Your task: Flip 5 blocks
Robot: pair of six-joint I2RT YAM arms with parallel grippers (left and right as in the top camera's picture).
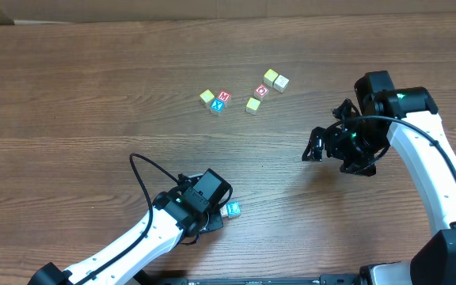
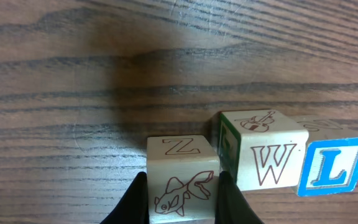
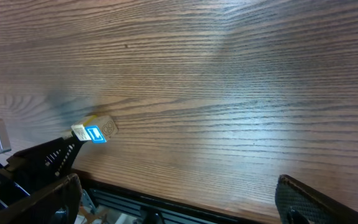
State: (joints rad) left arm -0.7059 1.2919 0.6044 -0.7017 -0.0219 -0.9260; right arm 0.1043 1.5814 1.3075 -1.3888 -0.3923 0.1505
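My left gripper near the front edge is shut on a pale block with a Z on top and a goldfish on the face toward me. Its black fingers press both sides of it. Right beside it stand a W block and a blue L block, which also shows as a teal spot, the L block, and from the right wrist as the L block. Several more blocks lie farther back, mid-table. My right gripper hovers open and empty to the right.
The far cluster runs from a yellow block to a cream one. The table's front edge lies near my left gripper's fingers. The left arm's cable loops over the wood.
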